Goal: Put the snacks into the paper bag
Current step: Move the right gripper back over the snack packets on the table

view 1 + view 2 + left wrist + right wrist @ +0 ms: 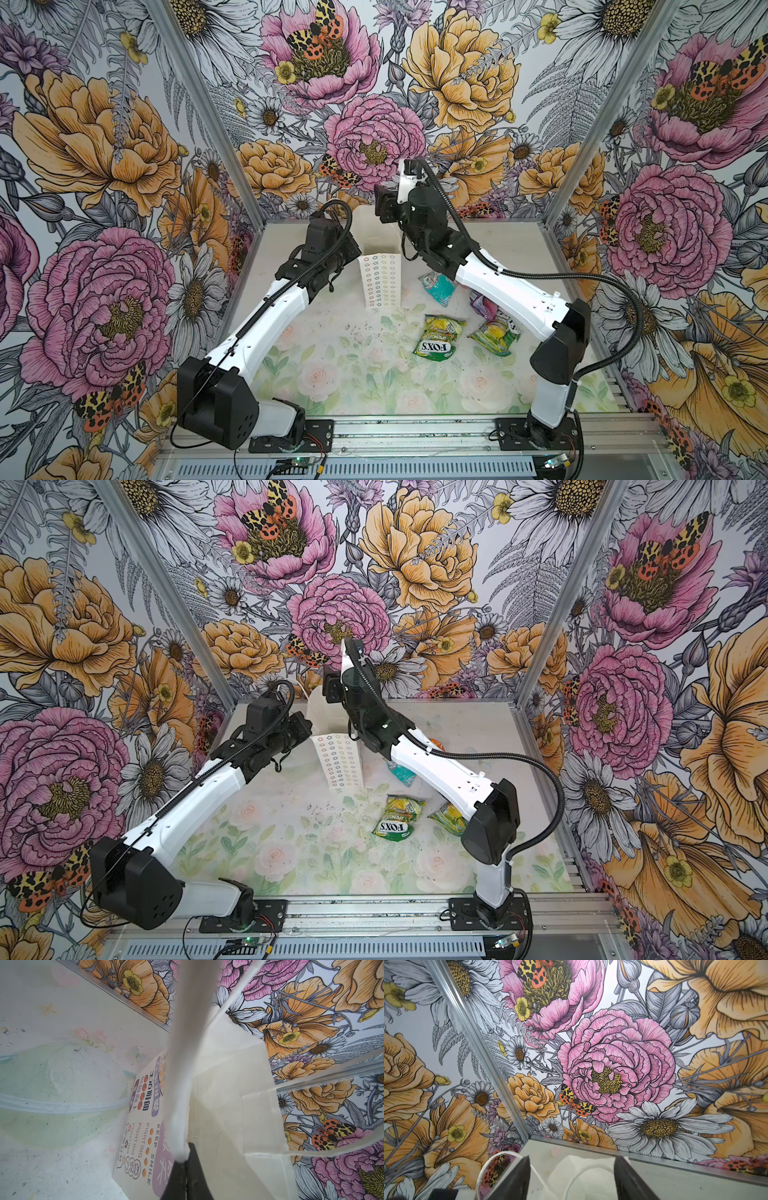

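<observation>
Nearest the front of the pale rose-printed tabletop [332, 374] lies a crinkly yellow-green foil packet marked "FOX'S" [438, 337]. Its long axis runs front to back and the lettered end points toward the front. Just beside it a second yellow-green foil packet [496, 334] lies slantwise. Farther back a purple foil packet [482, 305] and a teal foil packet [438, 286] sit partly under the right forearm. An orange foil packet [436, 742] peeps out behind that arm in a top view. Beyond these stands the tall white paper bag [382, 282] printed with rows of small coloured flower rings. It is upright, long axis vertical, mouth upward, a narrow printed side facing the front. The left gripper [187, 1153] is pinched tight on the bag's rim, steadying the mouth. The right gripper [572, 1159] hovers over that mouth with its jaws well apart and nothing between them, and a thin white string handle [492, 1159] loops just below. This looks like the bag-opening step, with five packets left on the table. The next move probably calls for lifting clear of the handles and swinging toward the front. The right gripper would then pinch a packet across its short width while the left holds the bag.
</observation>
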You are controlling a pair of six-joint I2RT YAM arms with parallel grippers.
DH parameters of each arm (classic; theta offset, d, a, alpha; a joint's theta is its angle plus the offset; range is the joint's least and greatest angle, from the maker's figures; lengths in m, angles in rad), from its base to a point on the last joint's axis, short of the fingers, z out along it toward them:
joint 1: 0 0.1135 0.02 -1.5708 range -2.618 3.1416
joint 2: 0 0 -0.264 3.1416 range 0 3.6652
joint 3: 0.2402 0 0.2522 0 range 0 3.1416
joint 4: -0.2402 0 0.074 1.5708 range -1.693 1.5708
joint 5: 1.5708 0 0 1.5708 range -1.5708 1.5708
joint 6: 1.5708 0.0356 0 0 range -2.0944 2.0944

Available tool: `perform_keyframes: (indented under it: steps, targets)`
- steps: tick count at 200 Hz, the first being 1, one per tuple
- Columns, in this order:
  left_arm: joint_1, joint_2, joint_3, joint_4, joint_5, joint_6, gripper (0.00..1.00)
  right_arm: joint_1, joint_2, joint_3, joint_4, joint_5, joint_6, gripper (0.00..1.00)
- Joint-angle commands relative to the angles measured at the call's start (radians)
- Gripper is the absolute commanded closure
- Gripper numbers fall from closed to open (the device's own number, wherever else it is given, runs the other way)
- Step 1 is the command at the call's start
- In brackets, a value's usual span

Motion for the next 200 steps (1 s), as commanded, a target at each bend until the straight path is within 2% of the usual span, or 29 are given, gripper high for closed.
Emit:
perform_keyframes:
  steps: [1,29,51,71,91,121,146,175,200]
  targets:
    - [-0.001,-0.022,-0.004,0.000,-0.008,0.000,1.00,-0.035,-0.106,0.000,-0.223,-0.185,-0.095,0.34]
    - [0.006,-0.009,0.003,0.002,0.014,0.004,1.00,-0.062,-0.198,-0.005,-0.487,-0.281,-0.197,0.23]
    - [0.009,-0.004,0.007,0.003,0.023,0.006,1.00,-0.063,-0.275,-0.051,-0.691,-0.369,-0.369,0.20]
    - [0.009,-0.001,0.012,0.005,0.032,0.007,1.00,-0.063,-0.344,-0.134,-0.804,-0.399,-0.517,0.15]
    - [0.010,0.000,0.014,0.004,0.033,0.006,1.00,-0.061,-0.367,-0.159,-0.894,-0.436,-0.575,0.14]
    - [0.011,0.000,0.016,0.004,0.038,0.012,1.00,-0.061,-0.353,-0.205,-0.959,-0.473,-0.584,0.13]
    - [0.012,0.002,0.011,0.003,0.043,0.012,1.00,-0.059,-0.287,-0.207,-1.068,-0.442,-0.586,0.12]
    - [0.015,-0.001,0.007,0.005,0.041,0.009,1.00,-0.068,-0.161,-0.147,-1.218,-0.357,-0.453,0.14]
    - [0.016,0.000,0.009,0.004,0.043,0.012,1.00,-0.071,-0.117,-0.189,-1.205,-0.329,-0.340,0.15]
